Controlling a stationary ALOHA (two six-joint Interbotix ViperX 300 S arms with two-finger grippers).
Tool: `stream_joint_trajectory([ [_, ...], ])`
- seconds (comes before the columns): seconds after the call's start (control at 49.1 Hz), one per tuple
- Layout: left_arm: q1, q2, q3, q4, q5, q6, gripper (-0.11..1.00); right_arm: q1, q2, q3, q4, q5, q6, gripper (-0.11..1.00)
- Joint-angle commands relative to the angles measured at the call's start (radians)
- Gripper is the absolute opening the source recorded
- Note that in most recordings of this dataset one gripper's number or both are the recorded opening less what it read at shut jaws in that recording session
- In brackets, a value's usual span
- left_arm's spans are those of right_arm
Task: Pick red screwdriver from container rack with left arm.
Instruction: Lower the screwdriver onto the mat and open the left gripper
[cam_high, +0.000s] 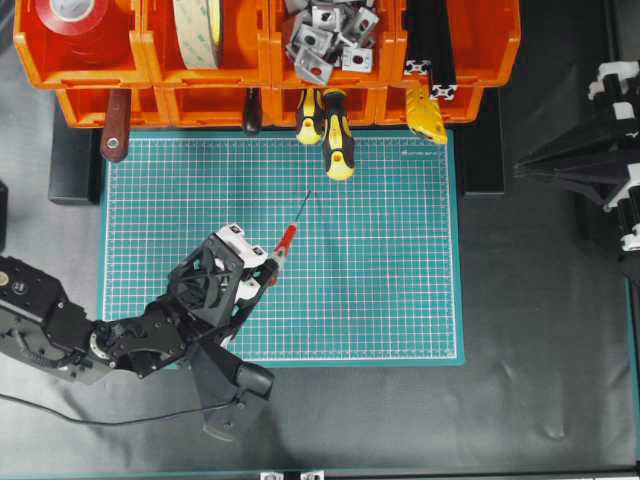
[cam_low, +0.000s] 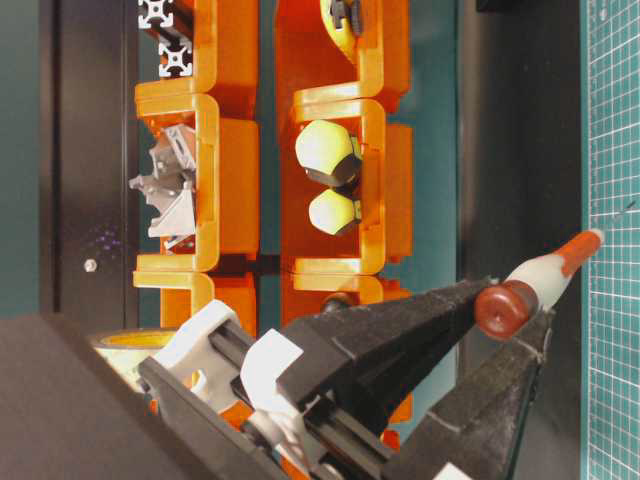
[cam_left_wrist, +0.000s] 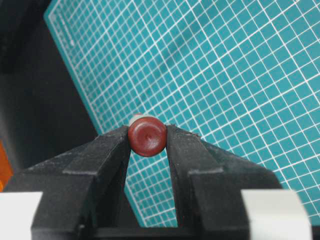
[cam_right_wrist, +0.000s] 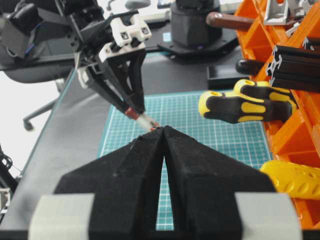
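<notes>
Overhead, left gripper (cam_high: 268, 268) clamps red screwdriver (cam_high: 286, 239) over green mat (cam_high: 400, 300); left wrist view shows only butt end. Right gripper (cam_right_wrist: 163, 131) closed, empty.

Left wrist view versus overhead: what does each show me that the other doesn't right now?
The left wrist view looks straight at the red screwdriver's butt end pinched between the left tool's fingers. Of the two, only the overhead view shows the thin shaft pointing toward the container rack, the yellow-and-black screwdrivers left in it, and the right tool parked at the side. Both show the screwdriver held over the green cutting mat.
</notes>
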Motion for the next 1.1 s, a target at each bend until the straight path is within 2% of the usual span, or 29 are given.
stream_joint_trajectory([
  [0.0,0.006,-0.02,-0.009,0.003,-0.009,-0.003,0.25,0.002,0.006,-0.032,0.002,0.002,0.0,0.0],
  [0.509,0.011,-0.017,0.003,0.003,-0.028,-0.006,0.25,-0.002,0.011,-0.031,0.002,0.002,0.002,0.0],
  [0.549,0.012,-0.017,0.006,0.003,-0.031,-0.014,0.29,-0.002,0.011,-0.031,0.002,0.002,0.002,0.0],
  [0.692,0.012,-0.017,0.011,0.003,-0.046,-0.081,0.62,-0.003,0.011,-0.031,0.002,0.002,0.002,0.0],
  [0.773,0.012,-0.017,0.012,0.003,-0.046,-0.118,0.74,-0.003,0.011,-0.029,0.002,0.002,0.002,0.0],
  [0.997,0.011,-0.021,0.026,0.003,-0.048,-0.175,0.75,-0.003,0.012,-0.031,0.002,0.002,0.002,0.0],
  [1.079,0.012,-0.037,0.031,0.003,-0.046,-0.23,0.75,-0.003,0.011,-0.031,0.002,0.002,0.002,0.0],
])
